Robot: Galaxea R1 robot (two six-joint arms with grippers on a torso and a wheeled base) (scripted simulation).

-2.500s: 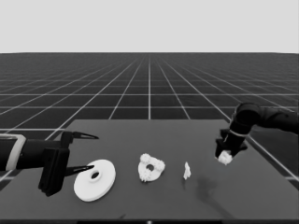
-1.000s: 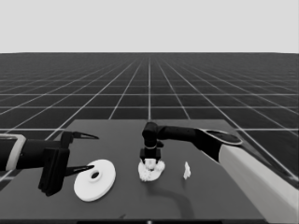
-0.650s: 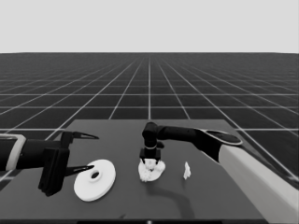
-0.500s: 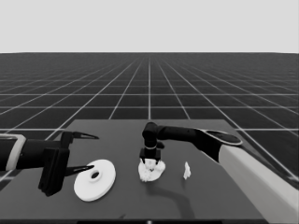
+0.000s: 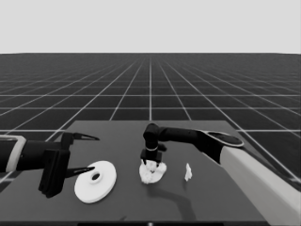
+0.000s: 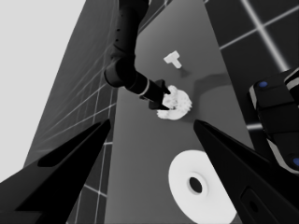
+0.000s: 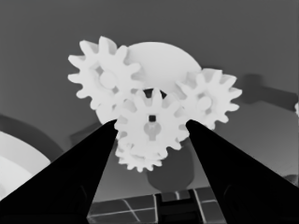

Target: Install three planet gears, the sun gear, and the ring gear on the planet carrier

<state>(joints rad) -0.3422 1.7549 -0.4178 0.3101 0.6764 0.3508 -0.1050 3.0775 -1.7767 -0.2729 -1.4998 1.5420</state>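
While the left gripper [image 5: 79,153] waits spread at the bench's [image 5: 117,132] left end, the head view shows the right gripper [image 5: 149,163] down on the smaller round part [image 5: 153,173]; the larger round part [image 5: 96,181] and a thin white piece [image 5: 188,172] lie apart, uninstalled.

From the left wrist, gears blur together.

At the right wrist, four gears sit clustered; fingers [image 7: 74,177] flank the middle gear [image 7: 152,128], seemingly pinching it.

Dark tabletop [image 5: 117,136], flat, plain surface. Beyond its edges, a gridded floor [image 5: 150,84] runs to the horizon under a pale blank band [image 5: 150,26]. Left wrist view: dark machinery [image 6: 275,121] with pale bands and small blue lights past the tabletop's edge.
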